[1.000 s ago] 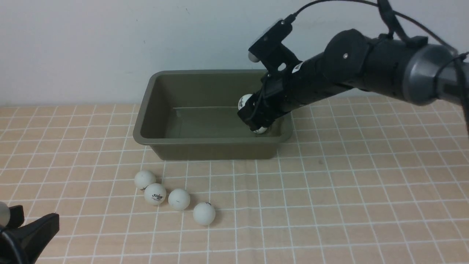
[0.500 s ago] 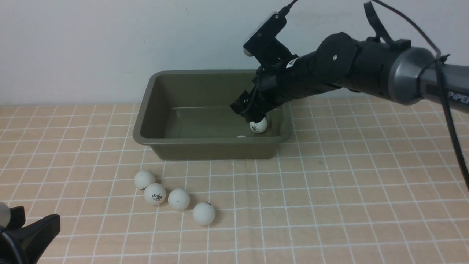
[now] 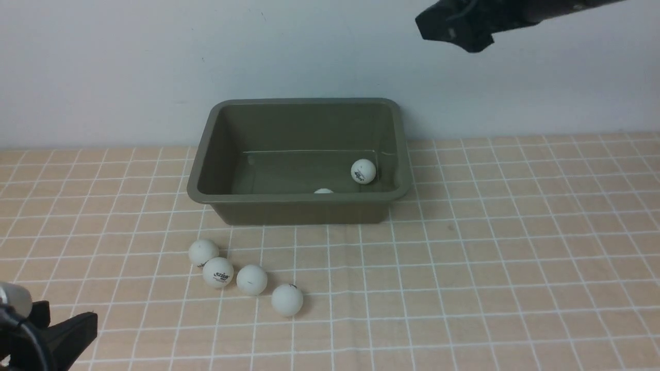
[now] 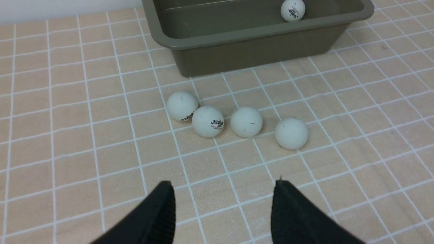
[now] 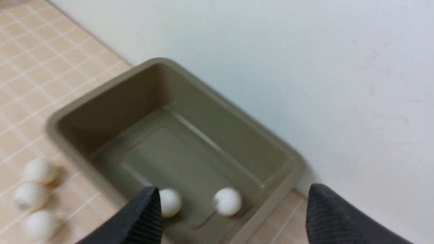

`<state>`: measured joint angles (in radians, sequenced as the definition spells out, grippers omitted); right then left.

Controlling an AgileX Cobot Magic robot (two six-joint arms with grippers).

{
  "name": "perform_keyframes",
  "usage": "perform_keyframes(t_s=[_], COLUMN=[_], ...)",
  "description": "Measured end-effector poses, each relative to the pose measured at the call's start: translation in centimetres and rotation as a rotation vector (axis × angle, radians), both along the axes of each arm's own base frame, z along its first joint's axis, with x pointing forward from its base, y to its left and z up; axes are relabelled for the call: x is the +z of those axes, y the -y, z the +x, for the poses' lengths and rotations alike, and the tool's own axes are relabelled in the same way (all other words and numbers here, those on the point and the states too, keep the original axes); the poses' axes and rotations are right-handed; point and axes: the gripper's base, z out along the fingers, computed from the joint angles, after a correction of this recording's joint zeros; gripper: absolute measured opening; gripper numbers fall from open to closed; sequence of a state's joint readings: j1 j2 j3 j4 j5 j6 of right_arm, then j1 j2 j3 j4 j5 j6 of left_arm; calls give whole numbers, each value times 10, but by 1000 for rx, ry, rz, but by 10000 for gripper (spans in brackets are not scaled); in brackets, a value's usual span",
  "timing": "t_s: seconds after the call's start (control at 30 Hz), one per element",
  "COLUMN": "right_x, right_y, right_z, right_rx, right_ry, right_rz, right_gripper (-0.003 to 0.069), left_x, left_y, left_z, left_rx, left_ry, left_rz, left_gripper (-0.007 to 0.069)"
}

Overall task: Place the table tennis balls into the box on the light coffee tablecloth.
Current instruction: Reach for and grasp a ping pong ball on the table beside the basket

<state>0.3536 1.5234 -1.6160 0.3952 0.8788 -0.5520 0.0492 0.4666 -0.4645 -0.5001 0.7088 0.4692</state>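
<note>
Pale wall (image 3: 154,62) behind, worktop covered by the light coffee tablecloth (image 3: 490,257) with its white grid. My right claw (image 5: 234,189) is released, fingers wide apart and nothing between them. It is raised high by the wall, above and to the right of the box's far right corner. My left claw (image 4: 223,185) hovers well above the near left corner of the worktop, fingers parted, empty.

Just ahead of the left claw, four table tennis balls (image 3: 251,280) lie on the cloth in a slanting row, between the box's near left corner and the near edge. The two leftmost touch, the third is just beside them, and the fourth (image 3: 287,300) is slightly apart.

The olive box (image 3: 299,196) stands upright at the far edge, about mid-width, close to the wall. Two balls are inside: one (image 3: 363,171) on the floor near the right wall, the other (image 3: 323,191) against the near wall, mostly hidden by the rim in the front view.
</note>
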Motion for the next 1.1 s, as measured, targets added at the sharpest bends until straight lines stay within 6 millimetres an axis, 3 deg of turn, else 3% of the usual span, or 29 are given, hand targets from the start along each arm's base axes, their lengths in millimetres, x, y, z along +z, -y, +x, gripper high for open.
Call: perform_keyframes(t_s=[0.17, 0.27, 0.53, 0.63, 0.8, 0.9, 1.1], right_x=[13, 21, 26, 25, 25, 26, 26], right_y=[-4, -5, -1, -1, 0, 0, 0], right_z=[-29, -46, -61, -61, -61, -61, -60], right_rx=[55, 85, 105, 107, 112, 113, 111], right_ry=[-57, -67, -101, -105, -99, -92, -81], right_rz=[1, 1, -17, -20, -30, -32, -31], right_gripper=[515, 515, 515, 515, 515, 515, 515], left_x=[-6, -2, 27, 29, 18, 5, -25], left_y=[-3, -4, -5, -6, -9, -10, -13], left_z=[24, 56, 123, 147, 177, 199, 229], left_rx=[14, -10, -175, -228, -268, -280, -237], left_ry=[-87, -172, -215, -210, -264, -336, -497], left_rz=[5, 30, 171, 237, 277, 264, 210], left_gripper=[318, 318, 318, 318, 335, 385, 404])
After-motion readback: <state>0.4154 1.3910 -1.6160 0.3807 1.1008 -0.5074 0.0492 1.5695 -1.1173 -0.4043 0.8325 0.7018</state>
